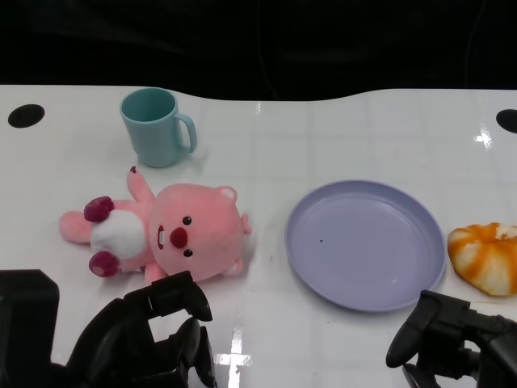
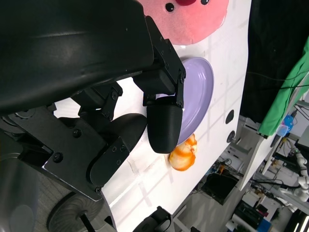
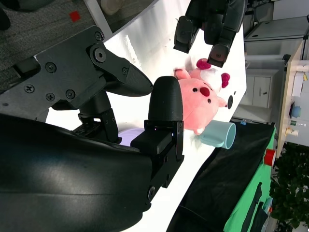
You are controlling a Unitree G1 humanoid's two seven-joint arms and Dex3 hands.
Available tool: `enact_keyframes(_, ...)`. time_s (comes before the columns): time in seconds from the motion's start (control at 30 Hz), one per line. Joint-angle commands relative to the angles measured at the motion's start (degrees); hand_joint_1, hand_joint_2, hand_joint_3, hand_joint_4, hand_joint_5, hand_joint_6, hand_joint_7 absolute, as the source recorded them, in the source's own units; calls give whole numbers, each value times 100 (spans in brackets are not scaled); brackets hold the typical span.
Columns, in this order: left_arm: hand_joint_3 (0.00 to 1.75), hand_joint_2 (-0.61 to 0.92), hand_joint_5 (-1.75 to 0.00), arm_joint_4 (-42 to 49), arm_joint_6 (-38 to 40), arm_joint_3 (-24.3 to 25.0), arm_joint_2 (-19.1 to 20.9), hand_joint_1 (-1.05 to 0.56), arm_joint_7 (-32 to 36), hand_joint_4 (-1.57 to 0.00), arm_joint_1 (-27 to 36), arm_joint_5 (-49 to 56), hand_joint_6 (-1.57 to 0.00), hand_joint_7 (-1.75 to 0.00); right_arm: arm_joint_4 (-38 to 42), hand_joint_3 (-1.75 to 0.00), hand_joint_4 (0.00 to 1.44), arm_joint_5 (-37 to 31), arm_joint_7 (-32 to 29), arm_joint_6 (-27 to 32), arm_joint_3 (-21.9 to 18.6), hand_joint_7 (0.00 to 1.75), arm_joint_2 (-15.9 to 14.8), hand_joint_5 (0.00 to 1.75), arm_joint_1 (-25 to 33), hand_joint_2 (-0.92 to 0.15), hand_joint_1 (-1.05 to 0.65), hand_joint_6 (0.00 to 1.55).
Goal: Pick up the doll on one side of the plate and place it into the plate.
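The pink doll (image 1: 166, 234) is lying on the table (image 1: 266, 331) left of the empty plate (image 1: 365, 243), untouched. The left hand (image 1: 149, 335) is held nearly closed and empty just near it. The doll's broad head is best enclosed from above, so it is lifted without dragging.

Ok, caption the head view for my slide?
Pink doll lying left of bare purple plate; both hands low, holding nothing.

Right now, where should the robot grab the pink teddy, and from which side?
Probably the pink doll's big round head, taken from above by the left hand, which hovers nearly closed just in front of it. The doll lies flat on its back, left of the plate, and the head is its bulkiest part; its limbs look thin and floppy.
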Motion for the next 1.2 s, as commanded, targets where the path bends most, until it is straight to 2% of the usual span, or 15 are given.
enact_keyframes(0.03, 140, 39, -175, 53, -112, 32, 70, -22, -59, -83, 10, 77, -71, -167, 15, -106, 62, 14, 6, -89, -3, 145, -41, 175, 11, -59, -18, 54)
enact_keyframes(0.27, 137, 39, -175, -3, -115, -5, 34, -22, -38, -86, 99, 57, -73, -166, 17, -111, 64, -4, 9, -248, -16, 146, -55, 175, 113, -56, -16, 55)
enact_keyframes(0.53, 138, 38, -175, -18, -191, -56, 38, -23, -27, -84, 100, 164, -74, -161, -14, -113, 62, 67, 23, -129, -54, 147, -60, 175, 79, -55, -17, 54)
enact_keyframes(0.57, 137, 38, -174, -9, -217, -37, 23, -23, -38, -83, 93, 159, -75, -157, -20, -114, 62, 67, 16, -104, -45, 147, -53, 175, 61, -55, -17, 53)
enact_keyframes(0.67, 134, 38, -159, 2, -330, -6, -24, -23, -63, -81, 81, 143, -80, -128, -5, -114, 62, 8, -16, -105, -18, 147, -40, 175, 28, -55, -16, 53)
enact_keyframes(0.77, 130, 38, -150, -55, -405, 34, -74, -25, 1, -77, 86, 139, -79, -111, 71, -114, 63, 22, 4, -181, 0, 147, -28, 175, -10, -55, -15, 53)
enact_keyframes(0.87, 106, 47, -142, -116, -652, 84, -78, -30, -73, -71, 91, 169, -73, -96, 86, -115, 63, 24, -16, -165, 18, 148, -7, 175, -38, -55, -14, 53)
enact_keyframes(0.9, 89, 56, -137, -128, -750, 102, -73, -31, -101, -68, 94, 176, -71, -88, 84, -115, 64, 25, -27, -150, 25, 148, 1, 175, -45, -55, -14, 53)
enact_keyframes(0.97, 71, 66, -132, -158, -905, 131, -53, -32, -124, -65, 93, 187, -71, -79, 71, -115, 64, 19, -46, -116, 34, 148, 5, 175, -55, -55, -14, 53)
enact_keyframes(1.07, 34, 85, -114, -325, -1114, 191, 36, -35, -53, -60, 55, 326, -69, -58, 40, -115, 64, 4, -72, -65, 58, 148, 9, 175, -61, -55, -14, 53)
enact_keyframes(1.13, 22, 90, -108, -406, -1339, 190, 138, -39, -73, -54, 32, 534, -65, -48, 29, -115, 63, 2, -80, -62, 70, 148, 6, 175, -56, -55, -14, 53)
enact_keyframes(1.2, 17, 92, -106, -429, -1557, 181, 222, -42, -119, -50, 14, 712, -63, -44, 21, -116, 63, 9, -90, -58, 78, 148, 1, 175, -52, -55, -13, 52)
